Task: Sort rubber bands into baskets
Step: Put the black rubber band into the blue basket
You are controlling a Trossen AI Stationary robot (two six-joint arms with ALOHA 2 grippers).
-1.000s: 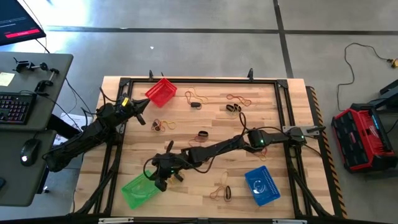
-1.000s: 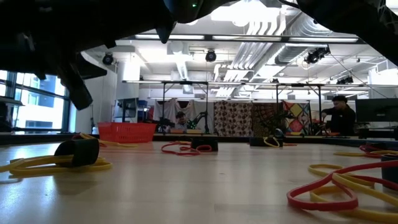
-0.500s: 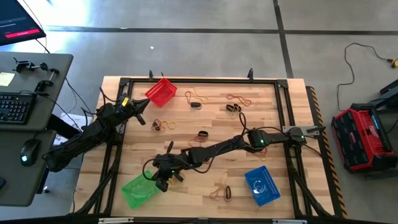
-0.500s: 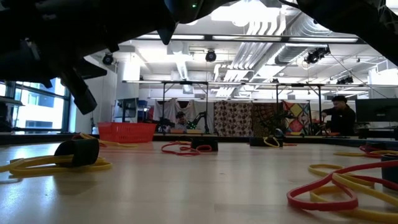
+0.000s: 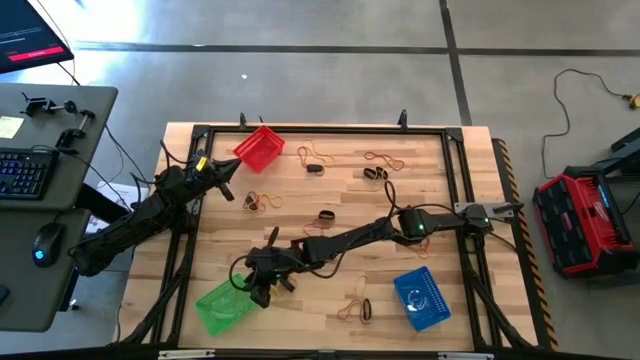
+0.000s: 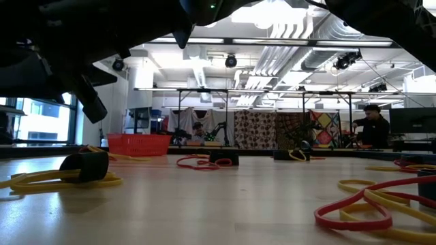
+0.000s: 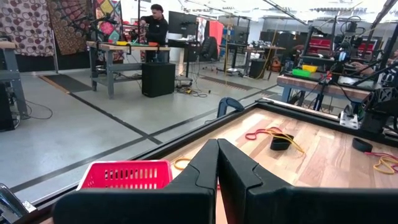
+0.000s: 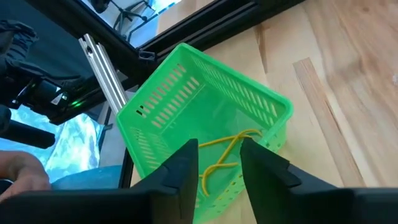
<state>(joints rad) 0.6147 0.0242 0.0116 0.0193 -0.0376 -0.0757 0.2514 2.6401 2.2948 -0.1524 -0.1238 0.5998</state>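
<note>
High view: right end effector (image 5: 258, 283) stretched across the desk (image 5: 440, 210), hanging over the near rim of the green basket (image 5: 222, 308). Left end effector (image 5: 228, 183) parked well off, just beside the red basket (image 5: 260, 147). Blue basket (image 5: 421, 297) far from both. Loose rubber bands (image 5: 355, 308) scattered between the baskets, unsorted.

Low view: only dark arm bulk overhead; yellow band with black band (image 6: 83, 165) on the desk in the foreground, red-and-yellow loops (image 6: 368, 204) further along. Nothing of the drop visible here.

Left wrist view: fingers (image 7: 239, 180) pressed together, empty; red basket (image 7: 124, 175) just ahead.

Right wrist view: fingers (image 8: 183, 165) spread apart, nothing pinched; yellow rubber band (image 8: 227, 152) lying inside the green basket (image 8: 205, 93), directly beyond the fingertips.

Risks, as judged: band looks loose but close to the fingertips, so could snag on a finger during withdrawal and get dragged back out. Light basket near the desk edge, so could shift or tip if clipped by a low retreat.
</note>
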